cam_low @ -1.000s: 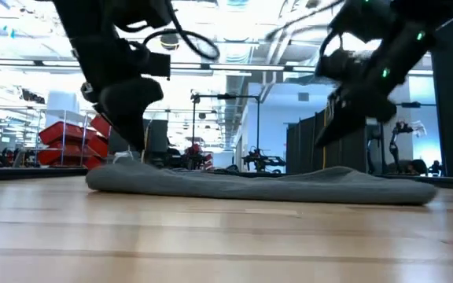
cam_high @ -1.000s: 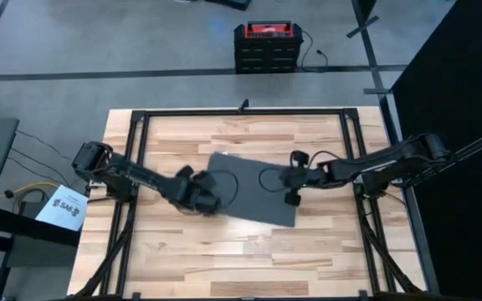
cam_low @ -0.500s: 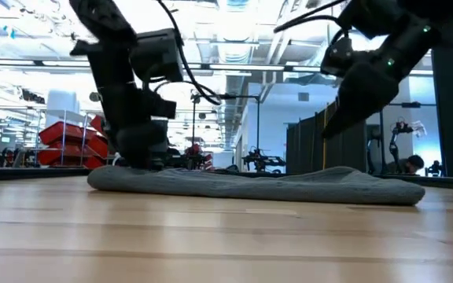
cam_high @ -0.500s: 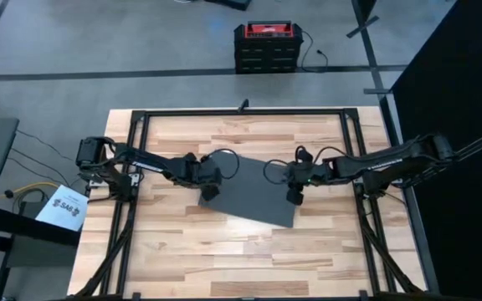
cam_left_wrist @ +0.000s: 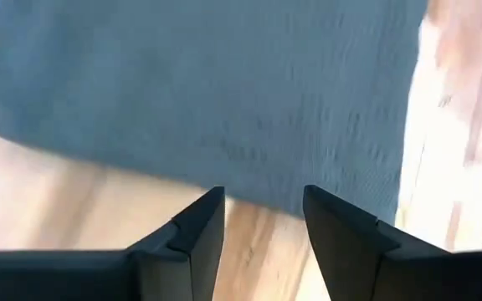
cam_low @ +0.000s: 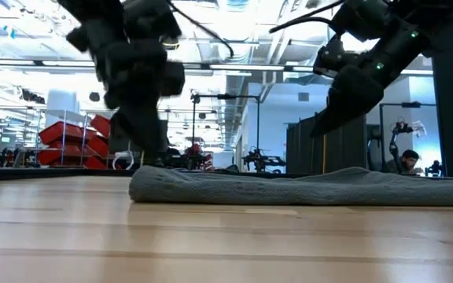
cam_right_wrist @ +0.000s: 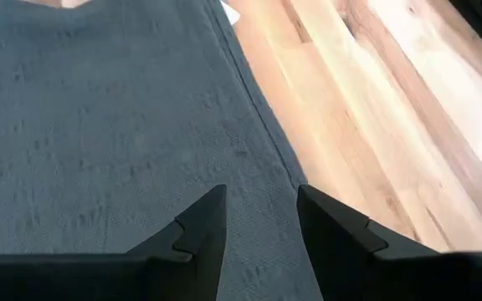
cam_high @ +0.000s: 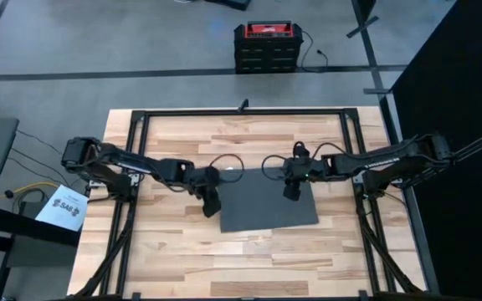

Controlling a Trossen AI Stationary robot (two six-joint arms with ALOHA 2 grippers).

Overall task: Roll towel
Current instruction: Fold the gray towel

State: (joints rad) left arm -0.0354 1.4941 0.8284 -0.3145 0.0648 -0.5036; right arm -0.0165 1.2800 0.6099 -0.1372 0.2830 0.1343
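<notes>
Towel (cam_high: 266,205) flat mid-bench, squared to the bench (cam_high: 174,259) edges after lying skewed; not yet rolled. Left gripper (cam_high: 211,203) at its left edge, right gripper (cam_high: 289,191) over its far right part, both with fingers apart, empty.

A white sheet of paper (cam_high: 66,206) lying beside the left edge of the worktop (cam_high: 174,259) bears dark letters that look like "SAIL"
</notes>
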